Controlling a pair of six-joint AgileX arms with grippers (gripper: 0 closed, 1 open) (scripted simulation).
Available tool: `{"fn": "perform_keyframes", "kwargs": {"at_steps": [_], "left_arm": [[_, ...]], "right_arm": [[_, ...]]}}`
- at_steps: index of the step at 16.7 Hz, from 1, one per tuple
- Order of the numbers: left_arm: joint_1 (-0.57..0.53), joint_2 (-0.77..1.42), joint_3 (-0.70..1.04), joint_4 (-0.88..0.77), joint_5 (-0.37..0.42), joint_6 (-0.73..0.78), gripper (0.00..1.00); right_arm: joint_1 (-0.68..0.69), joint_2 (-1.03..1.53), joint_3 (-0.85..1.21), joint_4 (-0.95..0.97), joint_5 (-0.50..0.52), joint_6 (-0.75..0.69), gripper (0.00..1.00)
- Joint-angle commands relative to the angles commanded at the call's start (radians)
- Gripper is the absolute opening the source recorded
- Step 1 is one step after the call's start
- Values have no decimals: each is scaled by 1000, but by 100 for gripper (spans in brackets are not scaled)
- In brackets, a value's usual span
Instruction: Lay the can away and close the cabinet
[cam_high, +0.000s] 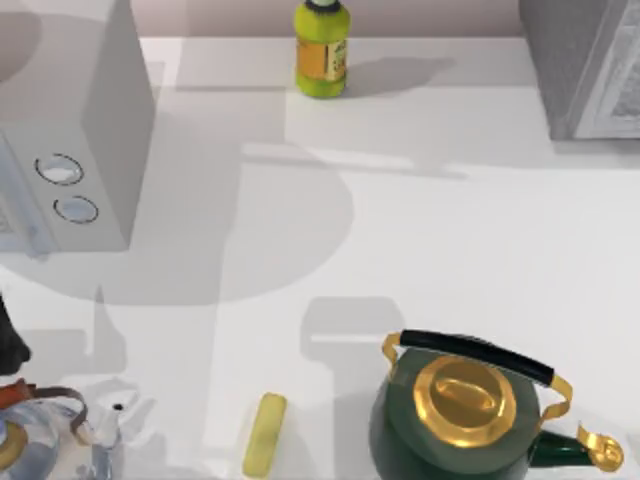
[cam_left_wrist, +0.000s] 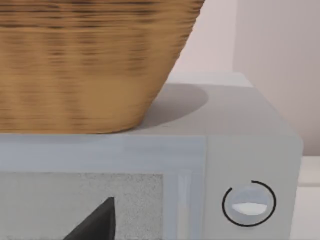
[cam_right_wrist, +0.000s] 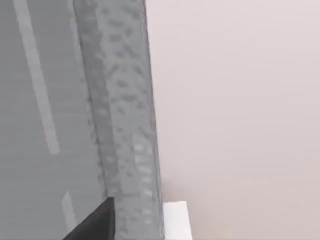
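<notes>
Cabinet (cam_high: 580, 70) is grey, with a speckled side.

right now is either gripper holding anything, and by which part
Cannot be told: in each wrist view just a dark finger tip shows, with no can between.

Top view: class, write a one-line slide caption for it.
White table with a dark green kettle with gold lid, a yellow-green bottle and a grey microwave.
</notes>
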Motion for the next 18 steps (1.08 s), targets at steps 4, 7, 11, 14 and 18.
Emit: {"fn": "perform_keyframes", "kwargs": {"at_steps": [4,7,11,14,18], "left_arm": [[0,0,0,0,0,0,100],[0,0,0,0,0,0,100],[0,0,0,0,0,0,100],[0,0,0,0,0,0,100],[0,0,0,0,0,0,100]], "right_arm": [[9,-60,327,-401,-7,0,100],[25,-113,534,-636,-9,-7,100],[45,-164,697,-806,-8,-14,100],[48,-171,717,-826,-8,-15,100],[44,-170,719,-823,-8,-15,100]]}}
